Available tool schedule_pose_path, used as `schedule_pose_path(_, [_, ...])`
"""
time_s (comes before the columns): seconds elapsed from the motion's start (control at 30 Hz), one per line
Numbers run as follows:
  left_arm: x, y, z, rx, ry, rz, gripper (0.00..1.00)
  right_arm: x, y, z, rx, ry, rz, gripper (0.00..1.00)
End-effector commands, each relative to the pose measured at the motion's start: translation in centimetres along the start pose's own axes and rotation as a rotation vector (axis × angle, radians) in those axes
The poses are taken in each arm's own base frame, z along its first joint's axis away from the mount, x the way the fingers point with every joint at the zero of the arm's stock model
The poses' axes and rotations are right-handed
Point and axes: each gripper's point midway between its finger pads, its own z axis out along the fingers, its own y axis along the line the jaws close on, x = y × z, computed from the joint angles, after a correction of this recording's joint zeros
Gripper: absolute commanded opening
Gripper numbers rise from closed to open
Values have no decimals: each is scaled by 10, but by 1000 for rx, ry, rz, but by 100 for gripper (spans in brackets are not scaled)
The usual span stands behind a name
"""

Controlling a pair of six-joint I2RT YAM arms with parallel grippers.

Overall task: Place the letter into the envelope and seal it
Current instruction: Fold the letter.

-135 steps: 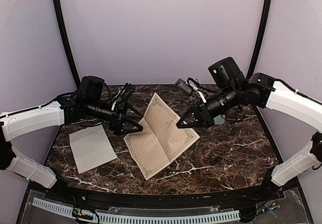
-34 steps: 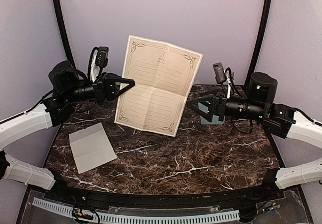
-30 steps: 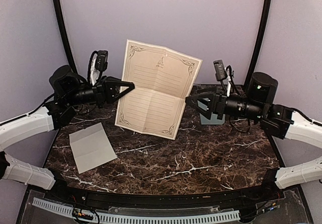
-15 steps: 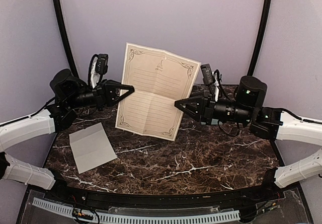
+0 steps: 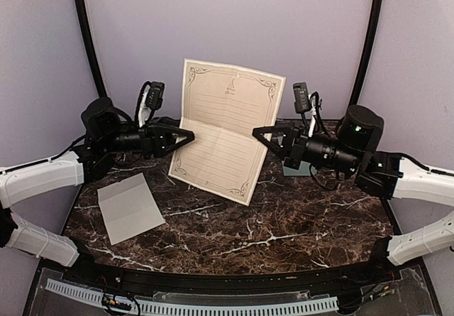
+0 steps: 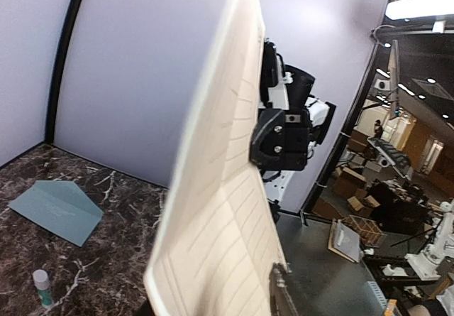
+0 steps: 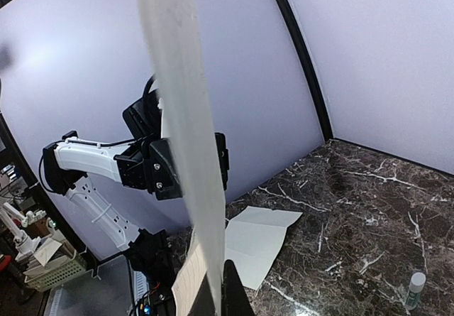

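Note:
The letter, cream with a dark scrollwork border and fold creases, hangs upright above the table. My right gripper is shut on its right edge; in the right wrist view the sheet runs edge-on into the closed jaws. My left gripper is at the letter's left edge with its jaws apart, and one finger stands beside the sheet. The teal envelope with its pointed flap lies flat at the back right, mostly hidden behind my right arm in the top view.
A pale grey sheet with a fold crease lies flat on the dark marble table at the left. A small white-and-green glue stick stands near the envelope, also in the right wrist view. Flat purple walls enclose the back.
My right gripper has closed on the letter's right edge. My left jaws have narrowed around the left edge. The letter has shifted slightly to the right.

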Motion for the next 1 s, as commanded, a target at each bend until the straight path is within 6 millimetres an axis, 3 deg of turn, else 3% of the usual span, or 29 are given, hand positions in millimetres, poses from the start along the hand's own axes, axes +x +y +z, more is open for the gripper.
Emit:
schedule_pose_path(0.0, [-8, -9, 2, 48, 25, 31, 47, -31, 4, -16, 28, -128, -35, 0])
schedule_pose_path(0.33, [-2, -9, 5, 87, 54, 10, 34, -25, 6, -13, 21, -74, -56, 0])
schedule_pose_path(0.4, [-1, -9, 5, 93, 54, 7, 29, -22, 7, -11, 16, -54, -61, 0])
schedule_pose_path(0.53, [-1, -7, 6, 82, 51, 3, 4, -19, 4, -12, 34, -33, -62, 0])
schedule_pose_path(0.57, [-1, -6, 6, 75, 51, 4, 0, -21, 3, -14, 42, -41, -61, 9])
schedule_pose_path(0.67, [-1, -3, 5, 52, 50, 20, 0, -28, 0, -23, 75, -70, -57, 51])
schedule_pose_path(0.7, [-1, -3, 5, 48, 52, 21, 0, -31, -2, -27, 97, -82, -55, 59])
schedule_pose_path(0.83, [-2, -3, 4, 33, 58, 44, 0, -46, -12, -43, 180, -116, -59, 76])
schedule_pose_path(0.97, [-1, -1, 4, 20, 64, 48, 0, -66, -15, -59, 220, -151, -73, 83])
